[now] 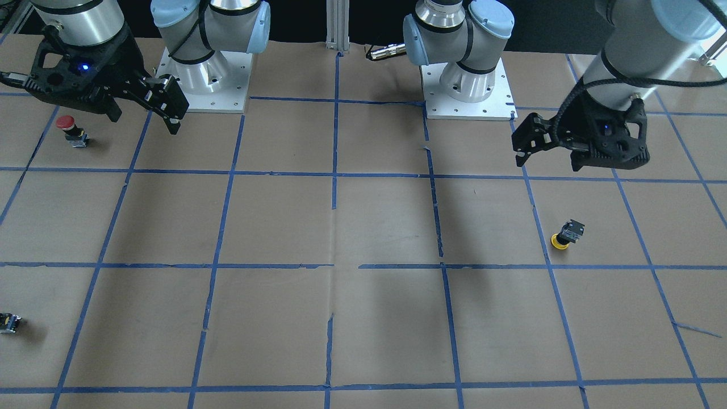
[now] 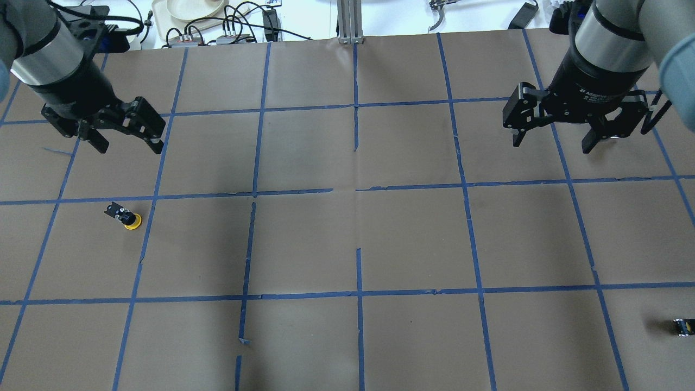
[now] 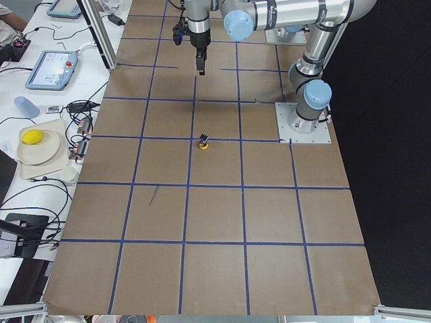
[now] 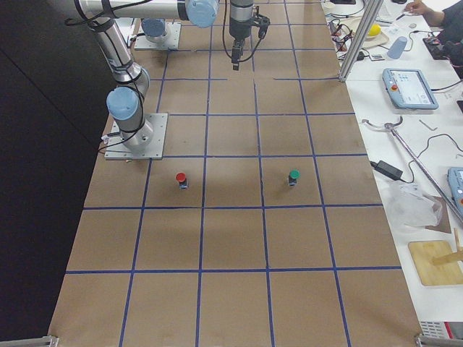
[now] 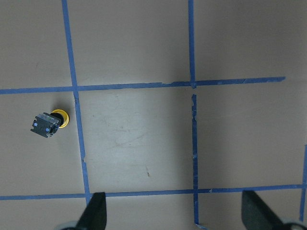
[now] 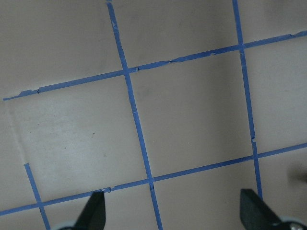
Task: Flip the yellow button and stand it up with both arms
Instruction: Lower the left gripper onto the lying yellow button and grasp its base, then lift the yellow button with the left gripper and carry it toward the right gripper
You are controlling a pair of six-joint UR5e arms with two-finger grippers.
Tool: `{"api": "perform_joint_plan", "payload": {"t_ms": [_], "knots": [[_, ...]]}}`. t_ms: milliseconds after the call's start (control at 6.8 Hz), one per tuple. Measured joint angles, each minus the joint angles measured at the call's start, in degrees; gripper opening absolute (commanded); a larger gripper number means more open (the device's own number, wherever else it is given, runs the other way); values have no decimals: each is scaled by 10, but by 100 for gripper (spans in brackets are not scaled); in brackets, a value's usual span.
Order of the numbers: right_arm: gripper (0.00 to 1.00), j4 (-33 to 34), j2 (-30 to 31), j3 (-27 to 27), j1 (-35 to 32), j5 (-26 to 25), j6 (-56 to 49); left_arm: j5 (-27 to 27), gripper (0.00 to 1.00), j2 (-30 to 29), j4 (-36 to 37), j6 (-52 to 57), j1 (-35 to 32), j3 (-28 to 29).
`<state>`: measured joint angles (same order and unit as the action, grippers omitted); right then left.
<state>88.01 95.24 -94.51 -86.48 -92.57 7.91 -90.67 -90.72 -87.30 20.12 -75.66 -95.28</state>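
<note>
The left gripper (image 2: 130, 147) and the right gripper (image 2: 551, 146) hang above the table (image 2: 412, 239) with fingers spread wide, while the yellow button (image 2: 126, 217) lies ahead of and just outside the left gripper's fingers, apparently tipped onto its cap, well apart from the right gripper's fingers.

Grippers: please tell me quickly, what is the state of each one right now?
Left gripper: open, holding nothing.
Right gripper: open, holding nothing.
</note>
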Motion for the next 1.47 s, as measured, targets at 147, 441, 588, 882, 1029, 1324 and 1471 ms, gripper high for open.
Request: {"api": "perform_joint_plan", "payload": {"t_ms": [147, 441, 588, 882, 1029, 1324, 1471], "knots": [[100, -1, 0, -1, 0, 0, 0, 0, 100, -2, 45, 55, 38, -38], [100, -2, 0, -1, 0, 0, 1, 0, 100, -15, 143, 162, 98, -111], [100, -3, 0, -1, -1, 0, 1, 2, 100, -36, 203, 226, 120, -137], [100, -4, 0, -1, -1, 0, 3, 7, 99, -91, 275, 334, 153, -158], [100, -4, 0, -1, -2, 0, 3, 8, 99, -112, 285, 367, 163, -161], [100, -5, 0, -1, -2, -1, 3, 8, 98, -137, 289, 394, 167, -169], [100, -6, 0, -2, -2, -1, 4, 7, 89, -143, 293, 397, 168, -175]]}}
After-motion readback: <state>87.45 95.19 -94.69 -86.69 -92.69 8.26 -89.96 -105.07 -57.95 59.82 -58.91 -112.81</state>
